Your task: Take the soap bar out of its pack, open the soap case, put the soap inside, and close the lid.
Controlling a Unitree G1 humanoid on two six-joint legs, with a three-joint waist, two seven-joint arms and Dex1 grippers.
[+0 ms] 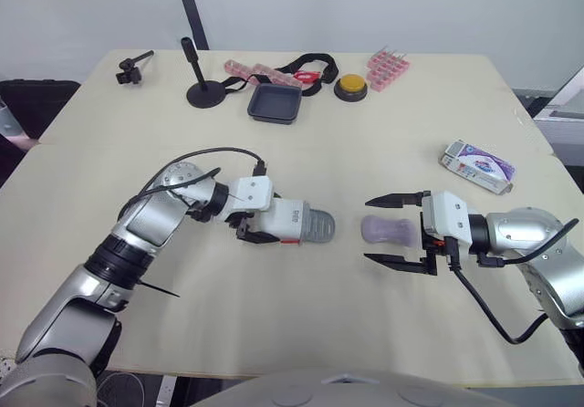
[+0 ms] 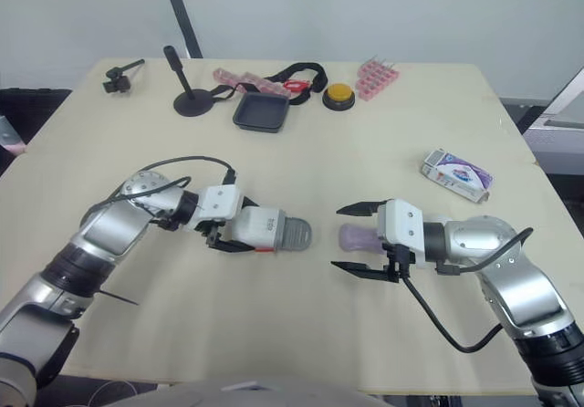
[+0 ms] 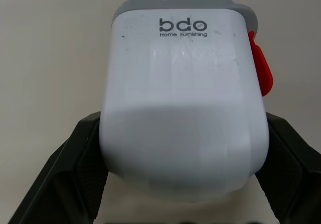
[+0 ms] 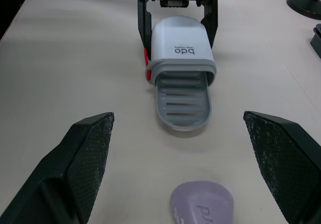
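Pale bench (image 1: pixel 383 133) runs across the whole workspace, with odds and ends along its far edge and the working things near me. The soap pack (image 1: pixel 478 166) lies off on the right side, well apart from the action.

My left claw (image 1: pixel 274 223) is clenched on the white soap case (image 1: pixel 297 220), one finger on each side of the shell, holding it flat on the bench. The case's grey tray (image 4: pixel 183 103) is slid out towards the right arm and has nothing in it, so I judge the case to be coming open.

The purple soap bar (image 1: pixel 392 230) lies bare on the bench near the tray's mouth but apart from it. My right claw (image 1: pixel 370 231) is spread wide with the bar lying between its two fingers, deep towards the palm, and neither finger appears to touch it.

So the step in hand, as I read it, is to draw the shell off the tray, before I grasp the bar and load it. I would close gently and evenly so both fingers meet the bar's sides together and it does not skid or twist. Soap is slick, so a firm but not crushing grip suits. Then lift only a little, line the bar's long axis with the tray's, and lay it flat on the ribs. The left claw should keep drawing the shell off the tray, since a nudge the other way could slide the tray back in.
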